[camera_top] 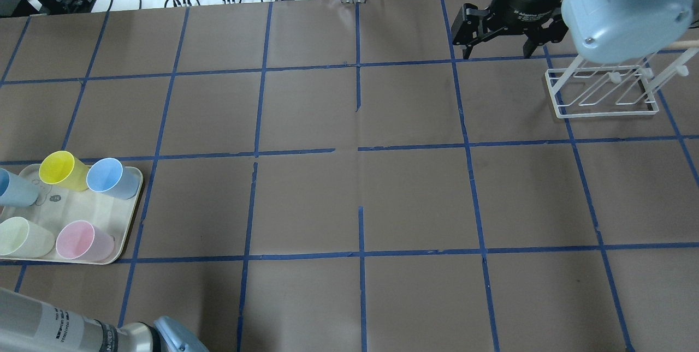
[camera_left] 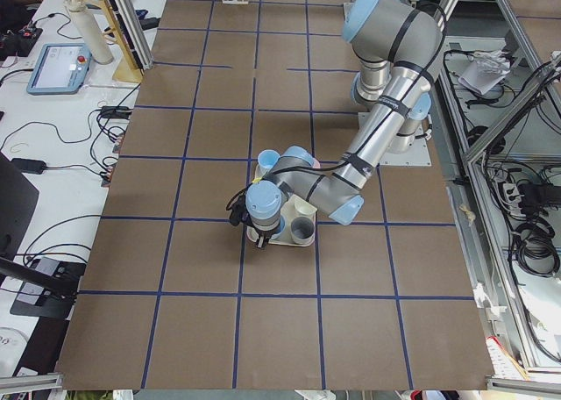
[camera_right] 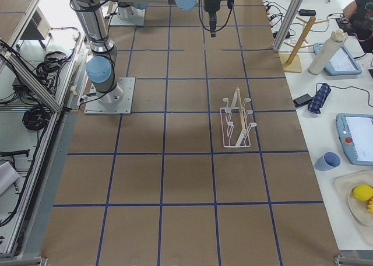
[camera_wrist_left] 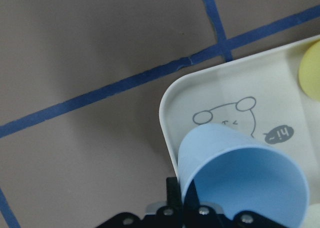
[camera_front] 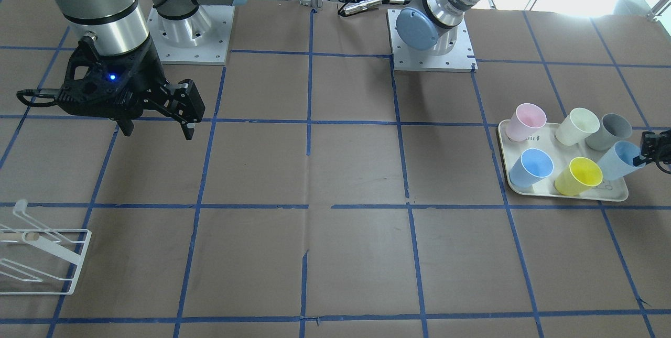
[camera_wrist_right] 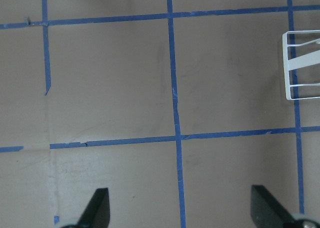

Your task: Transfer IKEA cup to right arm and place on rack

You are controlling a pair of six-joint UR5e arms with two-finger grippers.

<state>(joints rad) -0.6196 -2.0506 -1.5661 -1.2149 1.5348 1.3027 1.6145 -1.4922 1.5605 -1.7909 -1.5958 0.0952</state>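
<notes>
**Progress.** The task is at its first step. The IKEA cup (camera_front: 618,161) is over the outer corner of the cream tray (camera_front: 502,139), tipped toward the left gripper (camera_front: 644,157). In the left wrist view that gripper pinches the cup wall at the rim. One finger presses the outside and the other is hidden, presumably inside the cup. Whether the base is off the tray cannot be told.

The right gripper (camera_front: 157,131) hangs above the table with its jaws wide apart and nothing between them. It is well apart from the cup and near the rack (camera_top: 600,95), which holds nothing. Judged from this, the lift off the tray, the hand-over and the placing on the rack are not yet done.

**Surroundings.** Five other cups stand on the tray:
- the grey cup (camera_front: 608,131), just beside the held one
- the yellow cup (camera_front: 577,175), also just beside it
- the deeper blue cup (camera_front: 532,166)
- the cream cup (camera_front: 576,126)
- the pink cup (camera_front: 528,120)

**Obstructions.** The grey and yellow cups are the likely hazard — a sideways pull could knock either one, so a lift up and outward looks safer. The tray and the rack sit at opposite ends of the table, so the cup has a long way to travel before the hand-over.
</notes>
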